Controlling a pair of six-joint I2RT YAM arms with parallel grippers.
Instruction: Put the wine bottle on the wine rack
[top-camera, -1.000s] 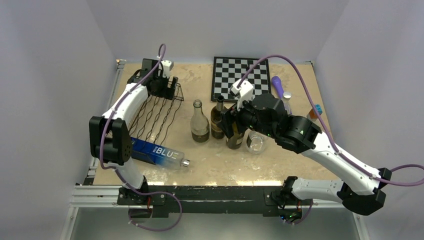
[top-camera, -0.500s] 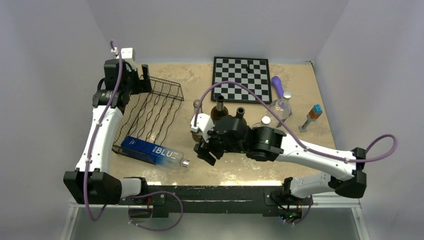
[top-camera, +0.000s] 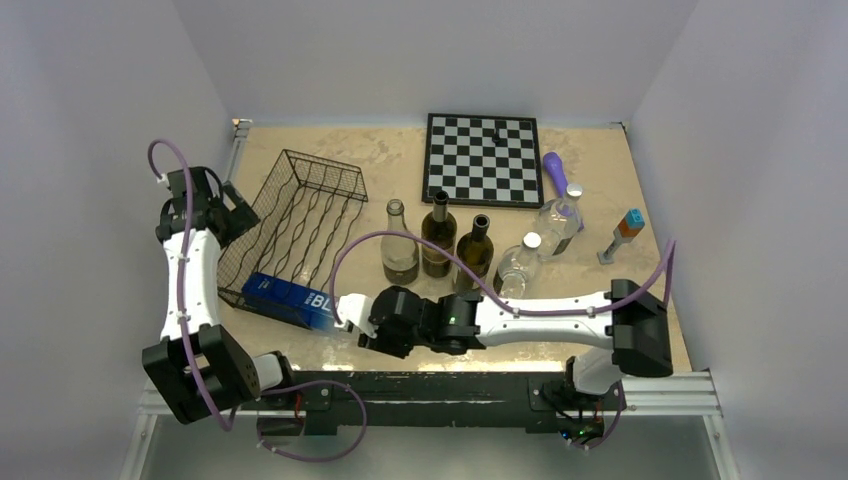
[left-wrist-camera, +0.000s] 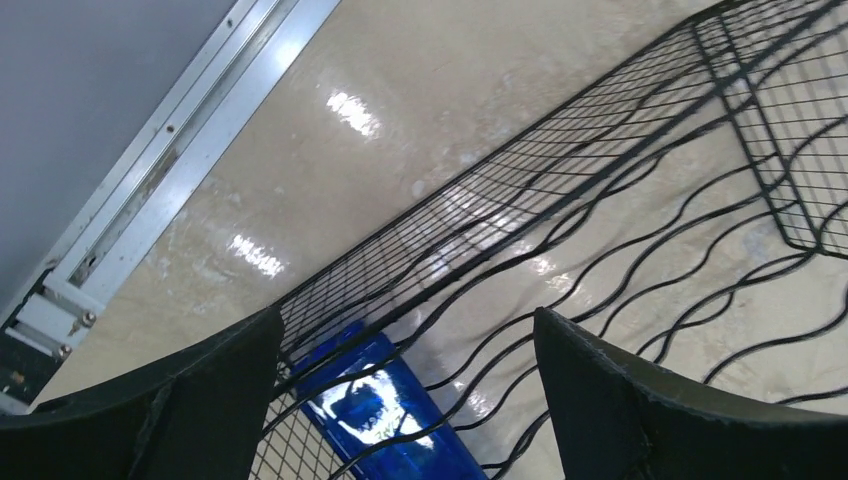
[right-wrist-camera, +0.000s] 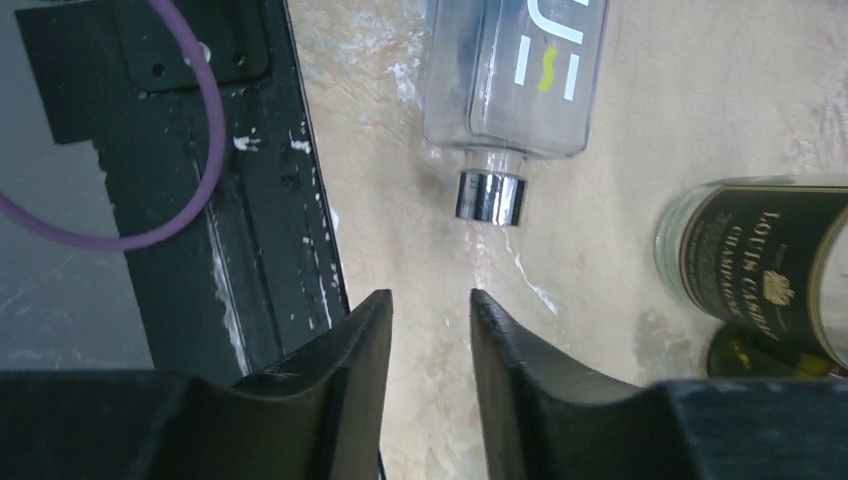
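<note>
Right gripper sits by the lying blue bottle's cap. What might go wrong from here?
The right gripper faces the shiny cap of the blue bottle; a grip there may slip or swing. The bottle's base lies at the wine rack, so lifting might snag wires. The right forearm passes close to the standing wine bottles and might topple them.

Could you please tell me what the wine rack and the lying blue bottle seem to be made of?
Wine rack: probably metal wire, black coated; thin wavy rods and mesh. Blue bottle: transparent glass or hard plastic, cannot tell which. Its cap: mirror-bright, chrome-like.
</note>
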